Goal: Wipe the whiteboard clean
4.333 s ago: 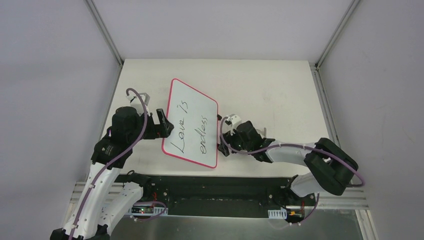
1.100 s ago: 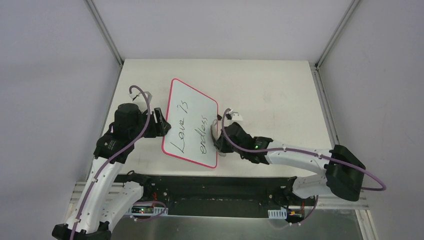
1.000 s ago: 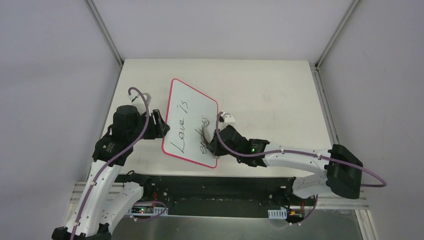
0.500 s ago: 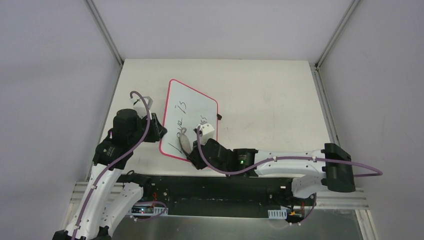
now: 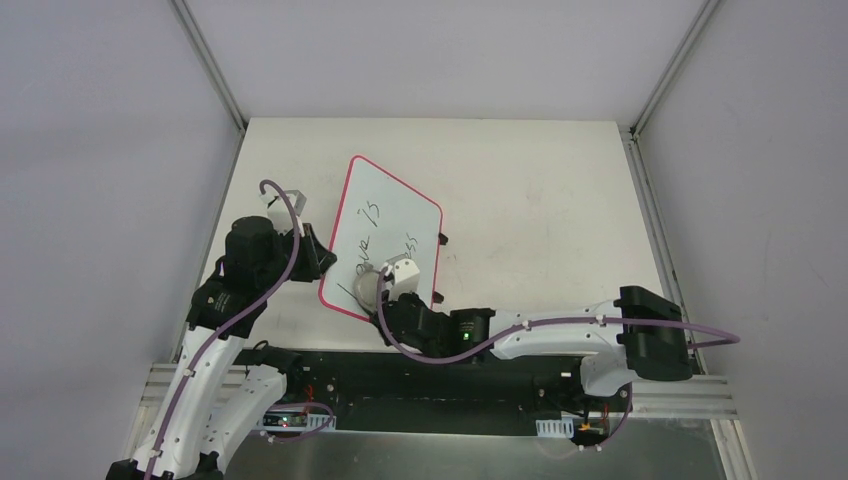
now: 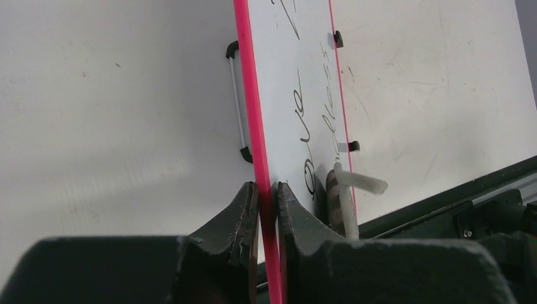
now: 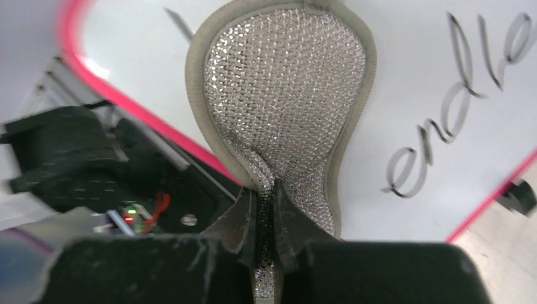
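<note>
While left fingers (image 6: 244, 209) pinch the edge of the whiteboard (image 6: 288, 95), right fingers (image 7: 235, 223) clamp a mesh pad (image 7: 285, 95) against its face.

The top external camera looks down from behind the arm bases onto the whole worktop (image 5: 540, 190). Each wrist camera sights closely along its gripper: the left gripper (image 6: 267, 190) edge-on to the whiteboard (image 6: 297, 95), the right gripper (image 7: 265, 193) facing it. All share its near end and the grey pad (image 7: 285, 95).

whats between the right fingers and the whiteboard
A grey mesh pad, pinched in the right fingers and held against the whiteboard beside the writing. The right wrist view shows it best.
</note>
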You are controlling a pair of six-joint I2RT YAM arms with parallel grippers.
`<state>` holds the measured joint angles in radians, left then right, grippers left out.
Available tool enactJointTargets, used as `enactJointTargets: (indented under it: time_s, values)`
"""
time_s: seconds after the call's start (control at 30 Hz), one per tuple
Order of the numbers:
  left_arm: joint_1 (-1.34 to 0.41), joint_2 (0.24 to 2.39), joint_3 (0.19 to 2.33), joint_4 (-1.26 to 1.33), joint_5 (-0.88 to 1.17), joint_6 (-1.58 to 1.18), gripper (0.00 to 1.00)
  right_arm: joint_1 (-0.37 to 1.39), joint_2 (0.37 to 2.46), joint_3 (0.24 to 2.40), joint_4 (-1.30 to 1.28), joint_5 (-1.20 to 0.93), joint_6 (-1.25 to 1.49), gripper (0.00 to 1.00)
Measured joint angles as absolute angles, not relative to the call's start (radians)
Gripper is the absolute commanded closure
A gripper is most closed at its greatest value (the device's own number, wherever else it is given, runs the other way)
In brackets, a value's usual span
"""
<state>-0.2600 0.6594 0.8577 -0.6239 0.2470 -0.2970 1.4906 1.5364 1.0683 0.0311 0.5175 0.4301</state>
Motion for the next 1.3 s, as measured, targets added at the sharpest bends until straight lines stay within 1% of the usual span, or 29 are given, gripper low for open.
enactJointTargets:
  time_s: [0.13,0.3,0.4,0.57,0.7,0.87,0.97,1.17,1.3]
  values:
    - [-0.260,0.659,0.854,-0.616,0.252,-0.297,1.00,1.475,1.522,0.951,0.042,0.557,0.476,1.00]
    - [-0.260,0.660,0.850,-0.601,0.253,-0.297,1.00,1.470,1.521,0.935,0.040,0.564,0.479,1.00]
    - [-0.260,0.660,0.848,-0.589,0.254,-0.297,1.00,1.473,1.533,0.974,0.002,0.560,0.435,1.00]
    - [-0.260,0.659,0.844,-0.581,0.253,-0.298,1.00,1.488,1.579,1.098,-0.032,0.553,0.339,1.00]
    - [-0.260,0.659,0.844,-0.579,0.258,-0.302,1.00,1.491,1.581,1.157,0.048,0.513,0.286,1.00]
    - [-0.260,0.658,0.843,-0.579,0.258,-0.305,1.00,1.457,1.581,1.158,0.123,0.460,0.277,1.00]
    - [-0.260,0.658,0.843,-0.580,0.257,-0.305,1.00,1.436,1.575,1.119,0.168,0.443,0.292,1.00]
    - [-0.260,0.652,0.839,-0.581,0.253,-0.305,1.00,1.425,1.524,0.976,0.200,0.441,0.347,1.00]
    - [-0.260,0.649,0.838,-0.582,0.253,-0.305,1.00,1.425,1.519,0.955,0.192,0.441,0.367,1.00]
